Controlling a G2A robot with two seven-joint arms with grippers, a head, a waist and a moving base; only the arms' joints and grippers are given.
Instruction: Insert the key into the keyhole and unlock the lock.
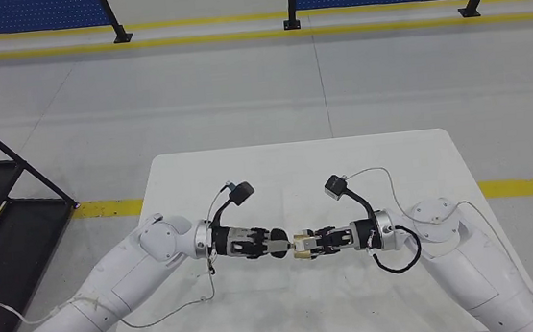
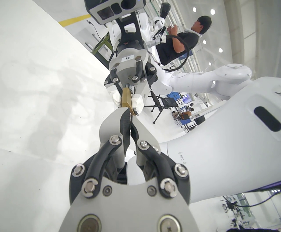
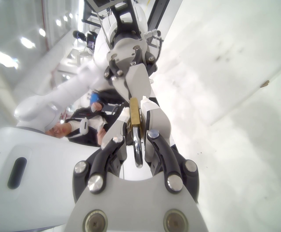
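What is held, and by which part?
Right gripper clamps the brass padlock by its body. Left gripper is shut at its end; what it grips cannot be told.

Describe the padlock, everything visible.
The padlock has a brass-coloured body and a shiny silver metal shackle. The right gripper clamps the body by its sides, holding it above the table, shackle towards that wrist. The left gripper, shut, meets its opposite end.
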